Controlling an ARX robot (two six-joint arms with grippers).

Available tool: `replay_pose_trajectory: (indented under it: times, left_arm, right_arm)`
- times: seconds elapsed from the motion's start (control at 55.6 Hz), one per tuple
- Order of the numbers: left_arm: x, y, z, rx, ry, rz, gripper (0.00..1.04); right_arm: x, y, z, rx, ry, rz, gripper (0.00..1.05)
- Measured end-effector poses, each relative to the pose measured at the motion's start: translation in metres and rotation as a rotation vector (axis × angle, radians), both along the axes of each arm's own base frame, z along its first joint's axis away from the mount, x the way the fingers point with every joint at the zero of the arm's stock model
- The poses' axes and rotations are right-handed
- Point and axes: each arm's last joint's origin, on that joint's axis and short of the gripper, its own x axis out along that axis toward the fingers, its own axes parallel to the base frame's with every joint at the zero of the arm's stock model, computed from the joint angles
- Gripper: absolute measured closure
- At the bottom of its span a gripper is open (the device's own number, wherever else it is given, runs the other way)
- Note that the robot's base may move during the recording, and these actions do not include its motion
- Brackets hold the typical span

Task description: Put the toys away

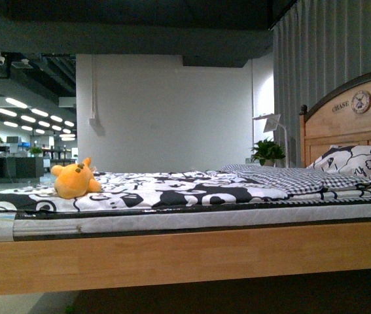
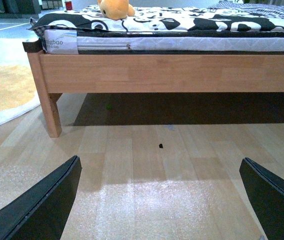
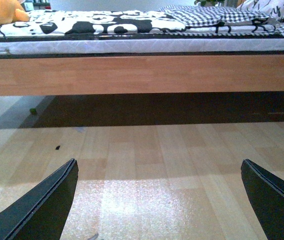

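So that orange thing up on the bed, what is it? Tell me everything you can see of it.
It is a small plush toy, orange-yellow, soft and fuzzy-looking, with a rounded body and short stubs sticking out at the top and sides, likely ears or limbs. It sits alone on the black-and-white patterned bedcover, near the foot end of the wooden bed, far from the pillow. Only the cover touches it. Its face is too small to make out.
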Motion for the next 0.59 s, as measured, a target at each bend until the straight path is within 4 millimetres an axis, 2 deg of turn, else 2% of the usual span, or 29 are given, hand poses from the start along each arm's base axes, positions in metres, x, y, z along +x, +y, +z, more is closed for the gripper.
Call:
replay_pose_trajectory:
  times: [0.594]
  left_arm:
    - [0.0000,0.0000,0.0000,0.000,0.000,0.000,0.06]
  right_arm:
    - [0.0000,0.0000,0.0000,0.000,0.000,0.000,0.06]
